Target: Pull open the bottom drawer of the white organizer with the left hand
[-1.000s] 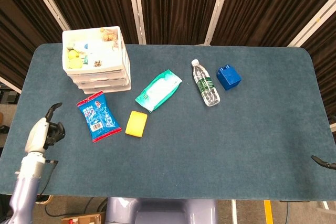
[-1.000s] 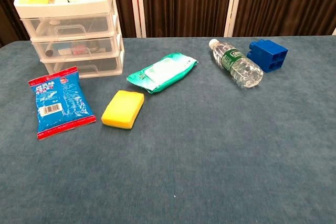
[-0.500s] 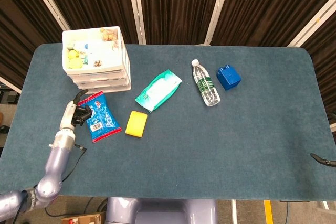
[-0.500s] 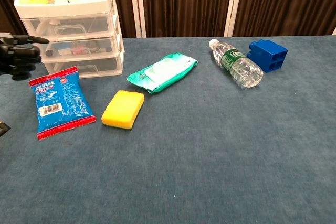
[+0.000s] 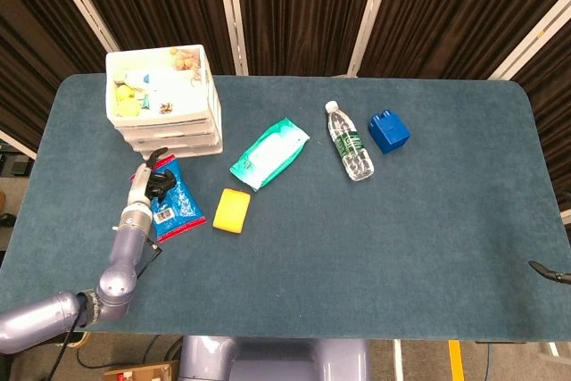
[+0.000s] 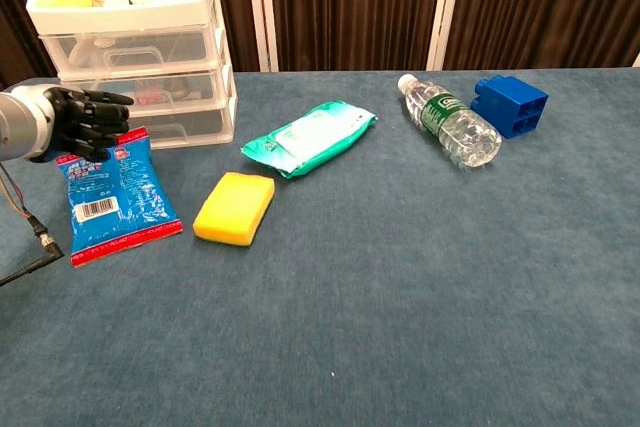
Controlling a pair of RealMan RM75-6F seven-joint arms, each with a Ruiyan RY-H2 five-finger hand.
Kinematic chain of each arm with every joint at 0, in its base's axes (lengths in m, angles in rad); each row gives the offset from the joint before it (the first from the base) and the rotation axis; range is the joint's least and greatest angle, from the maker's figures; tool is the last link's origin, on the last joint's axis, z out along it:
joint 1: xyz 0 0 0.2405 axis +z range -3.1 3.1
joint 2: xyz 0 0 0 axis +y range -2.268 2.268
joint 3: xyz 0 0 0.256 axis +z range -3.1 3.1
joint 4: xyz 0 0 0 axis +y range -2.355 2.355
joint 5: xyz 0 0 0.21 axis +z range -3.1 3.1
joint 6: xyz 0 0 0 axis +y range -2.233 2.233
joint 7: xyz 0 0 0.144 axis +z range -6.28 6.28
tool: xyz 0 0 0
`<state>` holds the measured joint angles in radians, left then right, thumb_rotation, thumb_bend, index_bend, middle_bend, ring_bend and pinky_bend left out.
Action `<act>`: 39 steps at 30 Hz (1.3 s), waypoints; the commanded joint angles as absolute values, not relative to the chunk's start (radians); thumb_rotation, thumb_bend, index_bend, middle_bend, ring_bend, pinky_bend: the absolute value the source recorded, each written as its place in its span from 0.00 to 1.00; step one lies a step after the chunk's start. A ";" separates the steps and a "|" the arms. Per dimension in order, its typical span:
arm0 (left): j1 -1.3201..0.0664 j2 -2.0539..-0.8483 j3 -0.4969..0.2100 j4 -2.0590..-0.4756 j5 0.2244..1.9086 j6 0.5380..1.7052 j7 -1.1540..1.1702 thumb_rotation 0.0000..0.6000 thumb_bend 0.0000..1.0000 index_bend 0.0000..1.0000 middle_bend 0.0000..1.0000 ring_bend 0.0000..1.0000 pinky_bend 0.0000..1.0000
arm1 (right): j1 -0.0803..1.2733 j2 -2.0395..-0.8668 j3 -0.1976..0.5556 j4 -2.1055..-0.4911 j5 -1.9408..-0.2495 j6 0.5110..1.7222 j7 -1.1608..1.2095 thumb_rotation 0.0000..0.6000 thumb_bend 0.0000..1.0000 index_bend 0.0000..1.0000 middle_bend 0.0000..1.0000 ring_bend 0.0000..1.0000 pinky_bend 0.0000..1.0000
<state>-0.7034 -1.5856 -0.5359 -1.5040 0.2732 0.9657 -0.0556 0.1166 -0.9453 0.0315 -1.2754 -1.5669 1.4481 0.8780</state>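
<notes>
The white organizer (image 5: 165,100) stands at the table's far left, an open tray of small items on top and three clear-fronted drawers below (image 6: 135,47). Its bottom drawer (image 6: 165,125) is pushed in flush with the ones above. My left hand (image 6: 85,122) hovers just in front of the organizer's lower left, over the top of a blue snack packet, dark fingers reaching toward the drawers and holding nothing. The head view shows a tip of the left hand (image 5: 153,176) overlapping the bottom drawer (image 5: 174,147). Only a dark tip of my right hand (image 5: 549,272) shows at the right edge.
A blue snack packet (image 6: 110,195) lies in front of the organizer, under the left hand. A yellow sponge (image 6: 234,207), a green wipes pack (image 6: 310,137), a water bottle (image 6: 450,122) and a blue block (image 6: 511,104) are spread toward the right.
My left hand has moved from the table's left front edge forward and right to the front of the organizer, above the snack packet. The drawers have not moved.
</notes>
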 commanded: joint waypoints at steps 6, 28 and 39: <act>-0.750 -1.633 -0.556 -1.417 0.237 0.932 -0.041 1.00 0.78 0.10 0.96 0.90 0.88 | 0.119 -0.943 0.031 -1.274 -1.566 1.443 0.891 1.00 0.14 0.00 0.00 0.00 0.00; -0.819 -1.706 -0.597 -1.298 0.196 0.888 -0.031 1.00 0.79 0.12 0.97 0.90 0.88 | 0.119 -0.941 0.030 -1.278 -1.566 1.442 0.891 1.00 0.14 0.00 0.00 0.00 0.00; -0.824 -1.729 -0.600 -1.273 0.218 0.876 -0.040 1.00 0.79 0.17 0.97 0.90 0.88 | 0.119 -0.941 0.029 -1.280 -1.567 1.442 0.891 1.00 0.14 0.00 0.00 0.00 0.00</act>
<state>-0.8246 -1.7291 -0.6002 -1.2732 0.2181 0.8765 -0.0396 0.1191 -0.9415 0.0289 -1.2796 -1.5669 1.4421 0.8906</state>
